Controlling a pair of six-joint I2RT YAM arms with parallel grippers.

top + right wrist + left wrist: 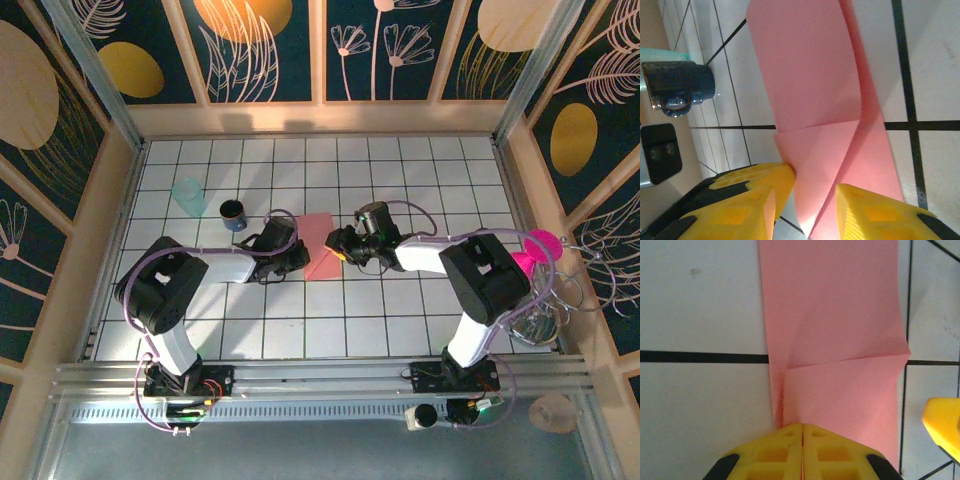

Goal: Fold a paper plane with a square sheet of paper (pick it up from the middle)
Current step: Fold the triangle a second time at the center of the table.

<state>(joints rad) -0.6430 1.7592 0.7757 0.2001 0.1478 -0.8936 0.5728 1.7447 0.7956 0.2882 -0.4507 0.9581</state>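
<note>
Now | step: early fold, judging by the creased square sheet of paper (320, 246) lying right of dark mug (232, 214) | left gripper (802, 432): jaws together at sheet's mug-side edge, pinch unclear | right gripper (815, 182): jaws apart astride folded flap's loose edge | next: probably needs crease pressed flat.

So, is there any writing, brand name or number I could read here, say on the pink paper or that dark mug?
None can be read: the pink paper is plain, the dark mug shows no lettering, and the wall panels carry only leaf and circle drawings.
</note>
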